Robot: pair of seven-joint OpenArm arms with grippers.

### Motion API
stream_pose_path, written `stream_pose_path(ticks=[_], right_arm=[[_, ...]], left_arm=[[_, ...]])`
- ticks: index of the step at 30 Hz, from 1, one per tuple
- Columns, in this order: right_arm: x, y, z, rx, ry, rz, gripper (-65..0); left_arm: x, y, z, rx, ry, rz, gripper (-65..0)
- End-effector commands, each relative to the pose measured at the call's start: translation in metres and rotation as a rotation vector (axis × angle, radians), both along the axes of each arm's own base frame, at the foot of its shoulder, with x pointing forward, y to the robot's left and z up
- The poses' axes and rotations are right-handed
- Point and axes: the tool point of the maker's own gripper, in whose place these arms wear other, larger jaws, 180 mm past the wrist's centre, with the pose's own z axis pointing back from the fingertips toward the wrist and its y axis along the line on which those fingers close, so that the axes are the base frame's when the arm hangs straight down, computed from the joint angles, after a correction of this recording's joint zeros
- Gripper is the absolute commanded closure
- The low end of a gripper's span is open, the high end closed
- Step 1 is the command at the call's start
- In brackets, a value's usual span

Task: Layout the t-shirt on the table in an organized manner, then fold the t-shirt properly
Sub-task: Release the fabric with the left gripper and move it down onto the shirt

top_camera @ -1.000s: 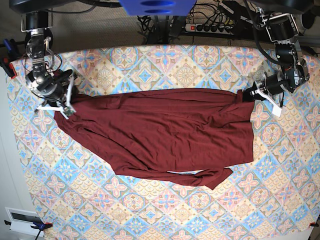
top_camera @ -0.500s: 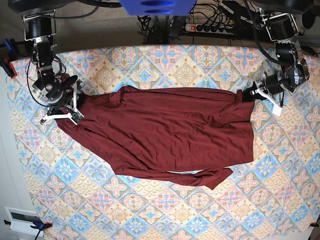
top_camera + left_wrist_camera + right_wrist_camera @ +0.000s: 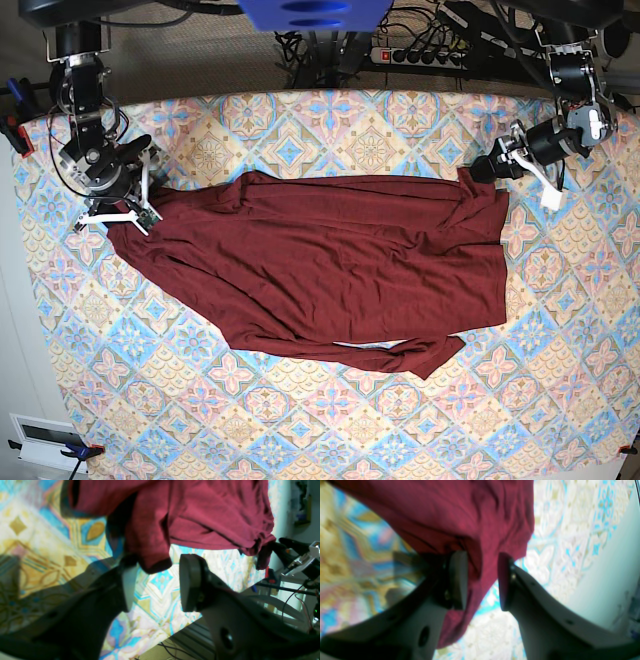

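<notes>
Layout step; both claws, L [image 3: 156,582] & R [image 3: 481,580], open over dark maroon knit t-shirt [image 3: 330,250]. Next: regrip edges, prob. straighten b4 folding.

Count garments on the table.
1: the maroon t-shirt, spread unevenly across the middle of the patterned table. Anything beneath it would be hidden.

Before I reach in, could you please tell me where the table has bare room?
The patterned table looks bare below the shirt, toward both lower corners, and above its top edge between the arms. It's crowded at the shirt's upper ends.
</notes>
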Motion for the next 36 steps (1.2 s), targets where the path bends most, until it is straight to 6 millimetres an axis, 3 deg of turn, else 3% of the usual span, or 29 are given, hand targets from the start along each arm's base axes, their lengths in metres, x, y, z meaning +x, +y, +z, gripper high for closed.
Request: stream_pose_path(ticks=[1, 5, 7, 14, 16, 21, 24, 29, 36], right_arm=[[0.009, -0.006, 0.013, -0.021, -0.038, 0.008, -19.0], [0.009, -0.006, 0.013, -0.021, -0.038, 0.008, -19.0], [0.009, -0.006, 0.013, -0.021, -0.038, 0.008, -19.0], [0.008, -0.005, 0.012, -0.019, -0.036, 0.008, -19.0], [0.008, -0.006, 0.013, -0.019, -0.037, 0.006, -19.0], [0.008, -0.006, 0.013, -0.019, -0.037, 0.006, -19.0], [0.009, -0.005, 0.013, -0.018, -0.039, 0.006, -19.0], [0.009, -0.005, 0.013, -0.018, -0.039, 0.006, -19.0], [0.008, -0.005, 0.012, -0.018, -0.035, 0.007, -19.0]], left_arm=[[0.005, 0.002, 0.008, -0.005, -0.030, 0.005, -28.7], [0.009, -0.006, 0.008, -0.028, -0.040, 0.013, -28.8], [0.020, -0.012, 0.012, -0.044, -0.066, 0.018, -28.8], [0.035, -0.014, -0.004, -0.012, -0.033, 0.025, -27.4], [0.040, -0.016, -0.005, 0.010, -0.032, 0.015, -22.0], [0.047, -0.019, -0.002, 0.011, -0.047, 0.013, 0.0], [0.046, -0.019, 0.004, -0.021, -0.049, 0.011, -1.0], [0.065, 0.003, 0.030, -0.064, -0.138, 0.101, -0.1], [0.096, 0.006, 0.047, -0.012, -0.196, 0.099, -0.2]])
